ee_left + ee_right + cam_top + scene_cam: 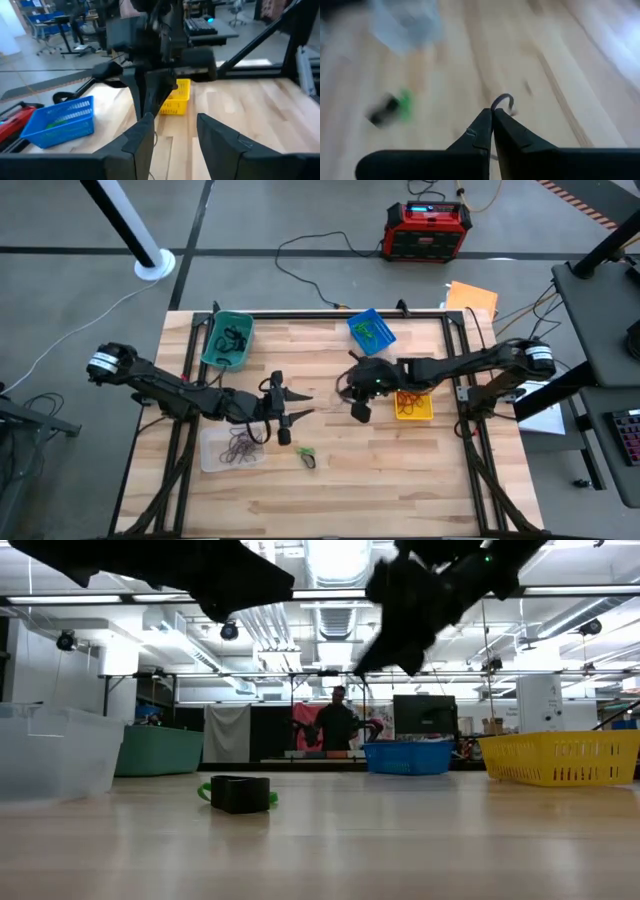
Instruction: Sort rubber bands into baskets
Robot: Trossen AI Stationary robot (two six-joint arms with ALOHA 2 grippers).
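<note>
My right gripper (358,412) hangs above the table's middle, shut on a thin dark rubber band (504,98). My left gripper (295,408) stands open just left of it with nothing between its fingers (175,122). Four baskets stand on the table: teal (228,340), blue (371,330), yellow (413,404) and clear (235,448). A green rubber band and a small black rubber band lie on the wood near the middle (238,794). My right gripper pinches the dark rubber band between its two fingertips (492,111), at their free ends. A small curved part of the loop (506,97) sticks out past the tips. The fingers slant down toward the table, and the band is lifted clear of the wood.
The teal basket holds dark bands, the blue one green bands, the yellow one red-orange bands, the clear one dark bands (240,448). The two grippers stand close together. Bare wood lies toward the table's near edge. A person stands far behind the table (338,725).
</note>
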